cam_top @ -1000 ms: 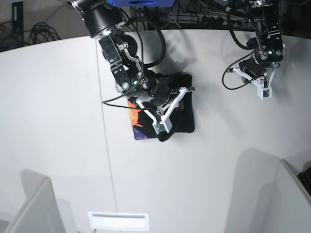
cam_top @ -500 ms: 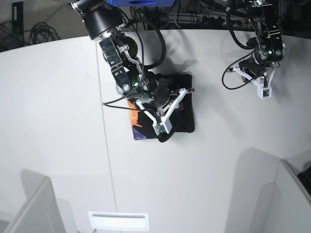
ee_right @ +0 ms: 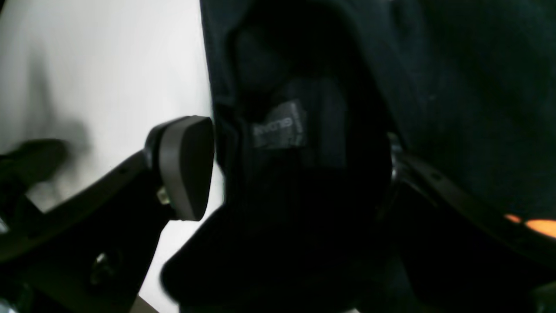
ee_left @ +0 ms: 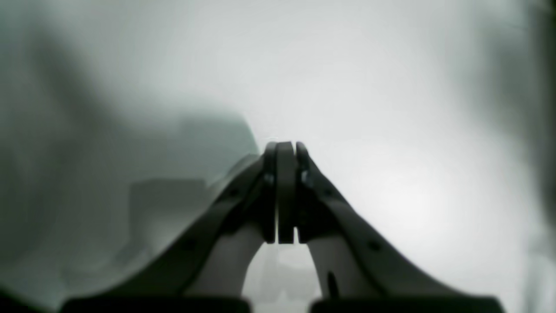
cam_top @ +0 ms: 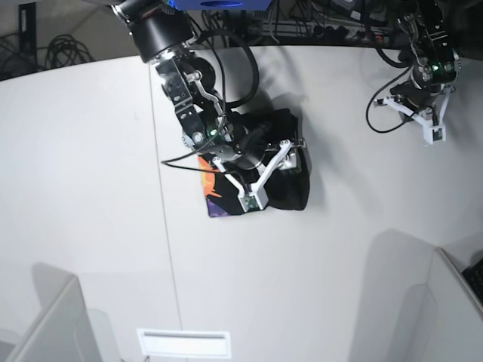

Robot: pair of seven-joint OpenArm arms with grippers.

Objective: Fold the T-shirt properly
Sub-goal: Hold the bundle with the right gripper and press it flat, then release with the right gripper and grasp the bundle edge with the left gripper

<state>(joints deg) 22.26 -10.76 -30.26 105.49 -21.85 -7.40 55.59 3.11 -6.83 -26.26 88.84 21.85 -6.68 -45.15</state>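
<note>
The black T-shirt [cam_top: 287,185] lies as a folded bundle on the white table [cam_top: 90,188], with its orange print [cam_top: 210,185] showing at the left edge. My right gripper [cam_top: 260,154] is above the bundle. In the right wrist view the right gripper [ee_right: 295,174] is open, with a thick fold of the shirt [ee_right: 456,87] and its neck label [ee_right: 280,126] below the fingers; one pad [ee_right: 186,169] sits just off the fabric's edge. My left gripper [cam_top: 424,109] hangs at the far right, away from the shirt. In the left wrist view it [ee_left: 284,150] is shut and empty above bare table.
Black cables [cam_top: 377,113] loop beside the left arm. A table seam [cam_top: 167,249] runs front to back left of the shirt. Grey partitions [cam_top: 45,317] stand at the front corners, and a white slot [cam_top: 183,343] lies at the front edge.
My left arm has lifted and moved up and to the right, farther from the shirt. The right gripper and the shirt's right edge have shifted slightly right.
</note>
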